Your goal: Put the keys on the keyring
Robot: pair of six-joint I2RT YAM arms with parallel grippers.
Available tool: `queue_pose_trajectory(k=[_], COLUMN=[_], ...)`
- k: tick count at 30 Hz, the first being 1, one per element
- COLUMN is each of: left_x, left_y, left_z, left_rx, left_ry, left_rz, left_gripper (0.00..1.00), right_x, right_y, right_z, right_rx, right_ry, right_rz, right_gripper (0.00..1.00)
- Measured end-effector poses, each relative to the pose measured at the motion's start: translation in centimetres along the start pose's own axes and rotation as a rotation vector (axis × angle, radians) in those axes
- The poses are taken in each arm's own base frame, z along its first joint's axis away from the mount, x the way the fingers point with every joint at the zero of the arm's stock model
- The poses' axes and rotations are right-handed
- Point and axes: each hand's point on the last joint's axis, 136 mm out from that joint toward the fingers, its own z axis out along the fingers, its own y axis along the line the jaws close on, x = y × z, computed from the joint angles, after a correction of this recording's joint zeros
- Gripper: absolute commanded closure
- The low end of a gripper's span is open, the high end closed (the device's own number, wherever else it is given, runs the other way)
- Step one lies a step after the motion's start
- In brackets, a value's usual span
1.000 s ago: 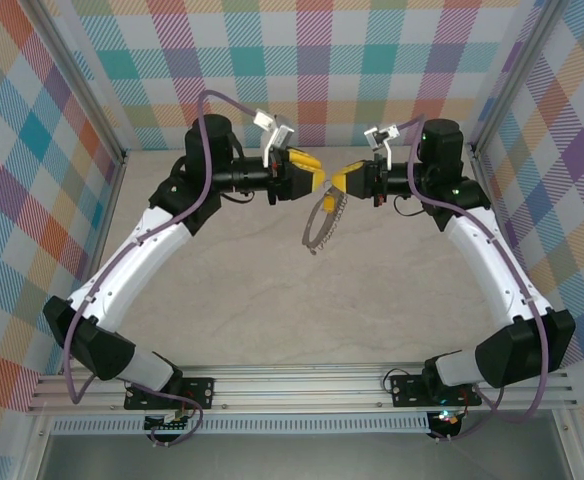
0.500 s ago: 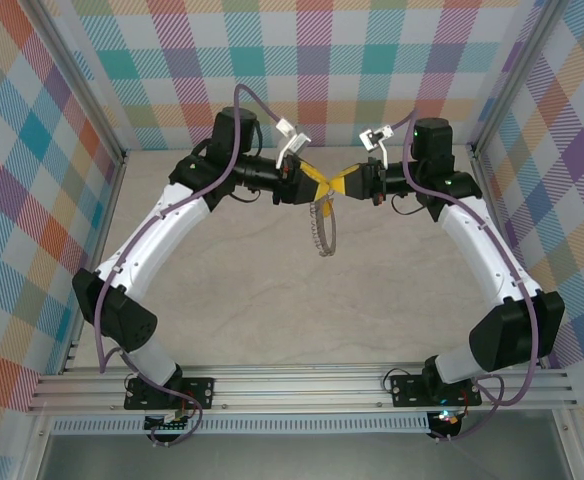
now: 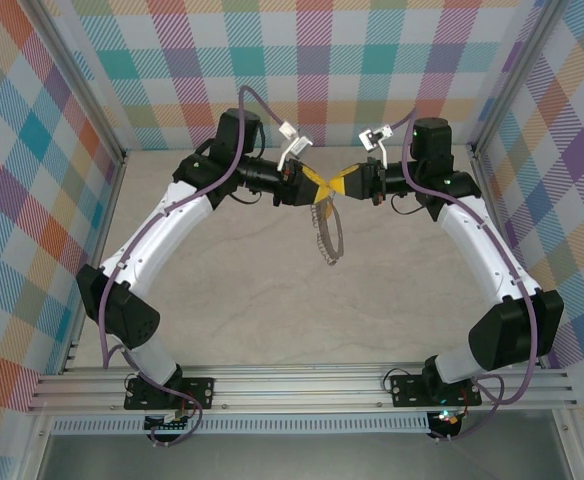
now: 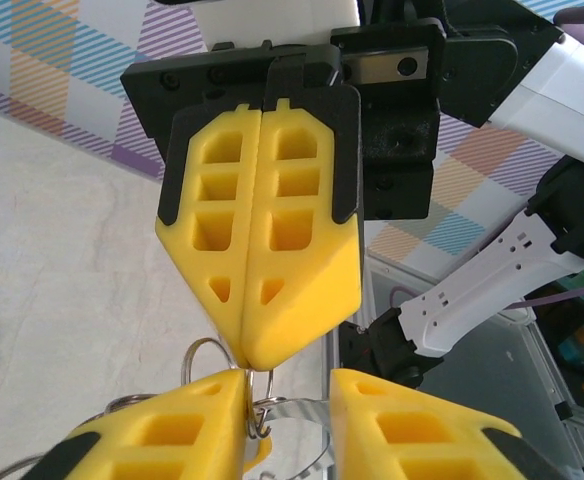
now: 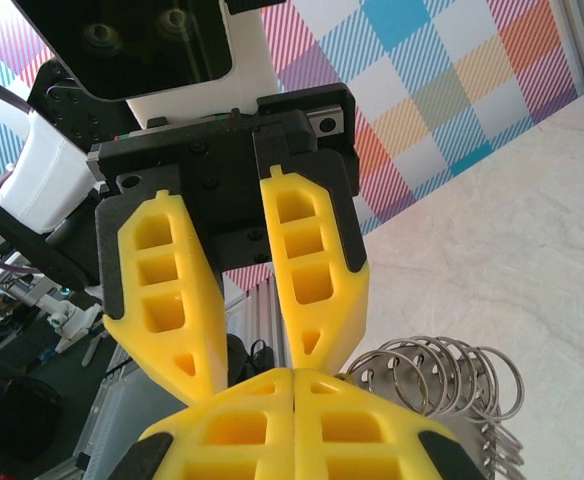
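Our right hand (image 3: 338,185), pressed together, pinched the keyring (image 3: 328,235) by its top so its loops dangled above the desk (image 3: 232,280), far centre. Our left hand (image 3: 322,187), fingers spread around that tip, was empty and closing on the keyring.

A pale marble-patterned tabletop (image 3: 262,300) is filling the middle of the top view. Pastel plaid walls (image 3: 372,60) are enclosing it at the left, right and top of the frame. Silvery metal posts (image 3: 77,88) are running along the wall corners. A ribbed aluminium rail (image 3: 292,385) is spanning the lower edge, and a grey panel (image 3: 302,455) is lying below it.
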Motion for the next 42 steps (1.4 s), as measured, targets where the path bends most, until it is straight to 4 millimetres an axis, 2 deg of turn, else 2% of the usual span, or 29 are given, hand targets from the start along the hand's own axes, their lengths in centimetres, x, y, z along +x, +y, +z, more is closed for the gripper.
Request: queue_pose_trajectory(k=[9, 11, 13, 19, 20, 21, 24, 29, 34, 38, 42], left_x=[0.2, 0.2, 0.1, -0.3, -0.3, -0.2, 0.4, 0.9, -0.8, -2.3, -3.1], left_y=[0.4, 0.4, 0.4, 0.6, 0.7, 1.0, 2.1, 3.3, 2.1, 0.5, -0.4], left_z=[0.3, 0.4, 0.5, 0.8, 0.9, 1.1, 1.5, 1.7, 0.7, -0.4, -1.0], left_rx=[0.008, 0.009, 0.012, 0.017, 0.016, 0.015, -0.019, -0.065, -0.078, -0.070, -0.057], left_ry=[0.005, 0.002, 0.000, -0.021, -0.028, -0.039, -0.063, -0.101, -0.177, -0.243, -0.286], left_rz=[-0.015, -0.018, -0.023, -0.030, -0.031, -0.035, -0.059, -0.096, -0.070, -0.039, -0.027], left_gripper=[0.87, 0.91, 1.00, 1.00, 1.00, 1.00, 1.00, 1.00, 1.00, 1.00, 1.00], right_x=[-0.2, -0.3, -0.4, -0.7, -0.7, -0.7, -0.6, -0.2, 0.6, 2.2, 3.7], right_y=[0.1, 0.2, 0.3, 0.2, 0.1, -0.3, -1.4, -2.0, -1.9, -2.3, -2.8], right_z=[0.0, 0.0, 0.0, 0.0, -0.1, -0.2, -0.2, -2.4, -5.1, -5.1, -4.1], right_rx=[-0.005, -0.009, -0.012, -0.015, -0.007, 0.006, 0.064, 0.215, 0.352, 0.371, 0.362], right_ry=[-0.004, -0.006, -0.009, -0.017, -0.021, -0.024, -0.041, -0.132, -0.257, -0.289, -0.282], right_rz=[-0.003, -0.009, -0.016, -0.022, -0.019, -0.008, 0.018, 0.024, 0.016, 0.037, 0.063], right_gripper=[1.00, 1.00, 1.00, 1.00, 0.94, 0.78, 0.61, 0.58, 0.49, 0.44, 0.41])
